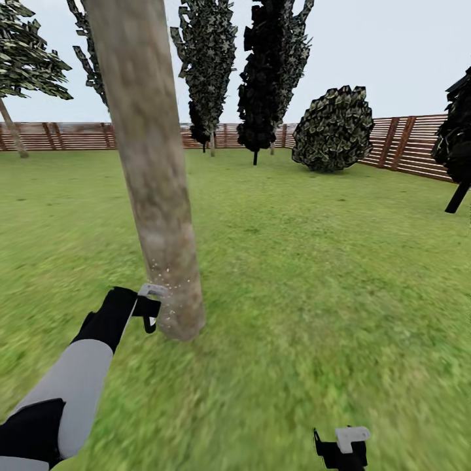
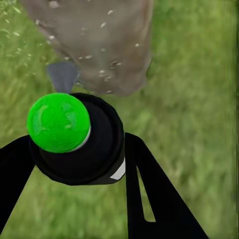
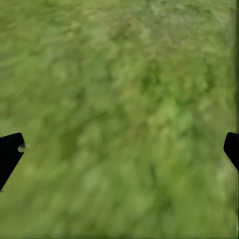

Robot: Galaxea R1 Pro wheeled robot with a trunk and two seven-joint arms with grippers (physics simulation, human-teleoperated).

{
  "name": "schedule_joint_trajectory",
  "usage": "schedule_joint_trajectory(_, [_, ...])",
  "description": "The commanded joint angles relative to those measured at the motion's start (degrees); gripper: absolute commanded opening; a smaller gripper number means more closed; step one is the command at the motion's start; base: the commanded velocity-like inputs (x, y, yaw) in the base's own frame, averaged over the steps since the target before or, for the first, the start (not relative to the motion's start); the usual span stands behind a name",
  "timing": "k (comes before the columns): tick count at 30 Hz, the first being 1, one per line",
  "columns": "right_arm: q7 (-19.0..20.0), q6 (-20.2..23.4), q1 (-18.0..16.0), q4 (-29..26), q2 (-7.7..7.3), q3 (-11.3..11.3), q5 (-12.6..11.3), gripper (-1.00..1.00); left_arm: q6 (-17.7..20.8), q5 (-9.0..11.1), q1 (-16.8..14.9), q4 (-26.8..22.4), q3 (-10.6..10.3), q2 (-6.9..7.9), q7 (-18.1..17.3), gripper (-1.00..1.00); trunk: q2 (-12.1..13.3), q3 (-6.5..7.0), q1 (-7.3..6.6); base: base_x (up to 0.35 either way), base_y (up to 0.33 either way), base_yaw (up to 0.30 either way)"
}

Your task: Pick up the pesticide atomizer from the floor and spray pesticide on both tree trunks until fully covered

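Head view: right gripper [image 1: 341, 449] sits nearest, at the near edge right of centre, over bare lawn [image 1: 314, 275]. Left arm [image 1: 72, 386] reaches from the near left toward the base of a thick pale tree trunk [image 1: 154, 170], which leans slightly and rises out of frame. Left gripper [image 1: 149, 307] is just beside the trunk's foot; small white specks dot the bark there. Far side: brown slat fence [image 1: 405, 145], dark conifers [image 1: 271, 72], a round bush [image 1: 333, 129].

Left wrist view: the pesticide atomizer [image 2: 77, 137], black body with a bright green cap [image 2: 58, 122], is clamped between the two black fingers [image 2: 149, 184], nozzle toward the speckled trunk [image 2: 99, 45] close ahead.

Right wrist view: fingertips [image 3: 10, 154] far apart at opposite edges, nothing held, blurred grass [image 3: 124, 114] beyond.
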Motion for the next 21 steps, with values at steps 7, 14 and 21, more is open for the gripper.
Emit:
schedule_joint_trajectory(7, [0.00,0.00,-0.02,0.00,0.02,0.00,0.00,1.00,-0.01,0.01,-0.05,-0.01,0.12,0.00,0.03,-1.00,0.00,0.00,0.00,0.000,-0.271,0.000])
schedule_joint_trajectory(14, [0.00,0.00,0.01,-0.08,0.02,0.00,0.00,1.00,-0.01,0.01,0.03,-0.01,0.27,0.00,0.09,-1.00,0.00,0.00,0.00,0.000,-0.272,0.000])
schedule_joint_trajectory(21, [0.00,0.00,-0.01,-0.09,0.08,0.05,0.00,1.00,-0.01,-0.03,0.08,0.03,1.57,0.33,0.10,-1.00,0.00,0.00,0.00,0.000,-0.272,0.085])
